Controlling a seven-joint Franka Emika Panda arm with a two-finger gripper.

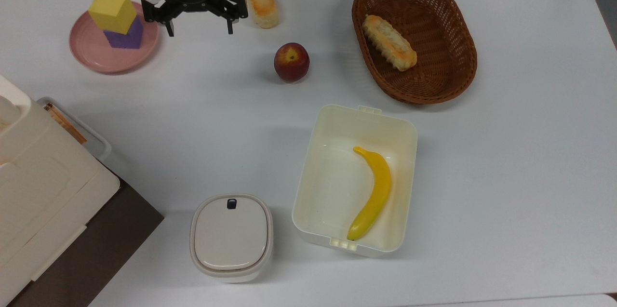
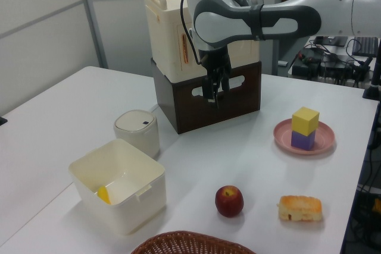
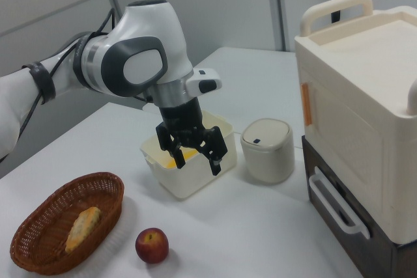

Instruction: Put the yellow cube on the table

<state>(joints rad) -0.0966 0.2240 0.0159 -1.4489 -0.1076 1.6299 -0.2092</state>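
Observation:
The yellow cube (image 1: 112,10) (image 2: 305,121) sits skewed on top of a purple cube (image 1: 126,36) (image 2: 303,140). Both rest on a pink plate (image 1: 87,49) (image 2: 324,132) near the far left corner of the white table (image 1: 506,153) in the top view. My gripper (image 1: 200,27) (image 2: 215,92) (image 3: 197,162) hangs in the air above the table, just to the plate's right in the top view. It is open and holds nothing. The fingers are spread wide and point down, apart from the cube.
A peach (image 1: 291,61) and a bread roll (image 1: 262,4) lie near the gripper. A wicker basket (image 1: 453,22) holds another roll. A white box (image 1: 308,191) holds a banana (image 1: 373,193). A lidded pot (image 1: 231,237) and stacked crates (image 1: 43,191) stand at the top view's lower left.

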